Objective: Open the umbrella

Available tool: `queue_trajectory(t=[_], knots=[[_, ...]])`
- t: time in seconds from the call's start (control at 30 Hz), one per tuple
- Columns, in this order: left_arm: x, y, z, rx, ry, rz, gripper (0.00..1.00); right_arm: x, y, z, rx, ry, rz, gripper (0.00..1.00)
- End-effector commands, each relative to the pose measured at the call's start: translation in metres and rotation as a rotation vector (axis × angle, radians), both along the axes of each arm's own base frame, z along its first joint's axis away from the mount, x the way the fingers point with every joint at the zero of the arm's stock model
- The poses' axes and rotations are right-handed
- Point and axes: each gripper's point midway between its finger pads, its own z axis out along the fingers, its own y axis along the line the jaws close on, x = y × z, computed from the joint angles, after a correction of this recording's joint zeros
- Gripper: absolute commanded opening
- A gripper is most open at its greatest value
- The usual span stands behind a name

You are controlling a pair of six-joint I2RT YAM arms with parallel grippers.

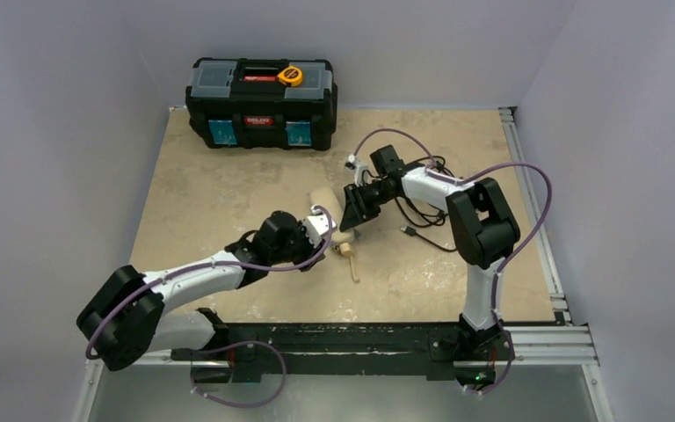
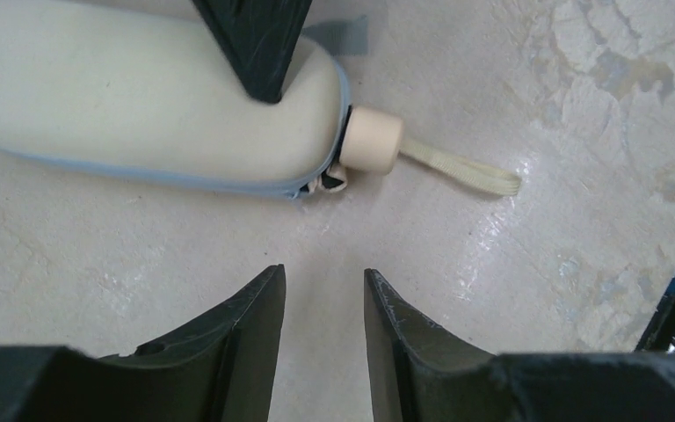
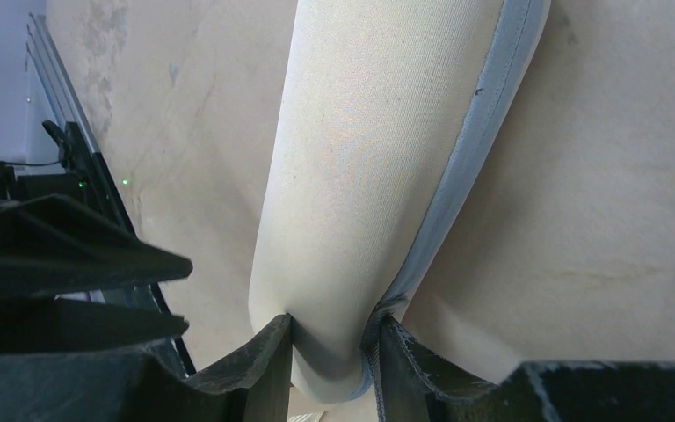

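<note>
The umbrella (image 1: 323,199) lies folded on the table, a cream sleeve with a pale blue seam. Its stubby handle (image 1: 345,250) and tan strap (image 1: 353,267) point toward the near edge. My right gripper (image 3: 334,330) is shut on the umbrella (image 3: 378,176), pinching the sleeve's rounded end by the handle. In the left wrist view one black right finger (image 2: 259,44) presses on the sleeve (image 2: 141,97) just before the handle (image 2: 375,141) and strap (image 2: 466,172). My left gripper (image 2: 323,281) hovers over bare table short of the handle, open, with nothing between its fingers.
A black toolbox (image 1: 261,104) with a yellow tape measure (image 1: 290,76) on its lid stands at the back left. A loose black cable (image 1: 422,227) lies right of the umbrella. A metal rail (image 1: 527,202) runs along the table's right edge.
</note>
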Motion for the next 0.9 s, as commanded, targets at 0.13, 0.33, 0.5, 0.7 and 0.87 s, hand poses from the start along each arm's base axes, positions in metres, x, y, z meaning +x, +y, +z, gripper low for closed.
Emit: queue_trajectory(t=[0.13,0.33,0.5,0.7,0.87], knots=[[0.017,-0.029,-0.014,-0.076,-0.12,0.056,0.36,-0.018,-0.046,-0.01,-0.095,0.007,0.065,0.16],[0.024,-0.057,-0.02,-0.074,-0.141,0.013,0.36,-0.022,-0.049,-0.011,-0.091,0.028,0.068,0.16],[0.031,-0.073,-0.021,-0.089,-0.148,-0.008,0.36,-0.02,-0.051,-0.011,-0.087,0.035,0.064,0.15],[0.045,-0.082,-0.021,-0.098,-0.168,0.019,0.28,-0.02,-0.052,-0.013,-0.09,0.038,0.08,0.15],[0.049,-0.076,-0.016,-0.098,-0.165,0.048,0.04,-0.019,-0.054,-0.016,-0.101,0.033,0.09,0.14]])
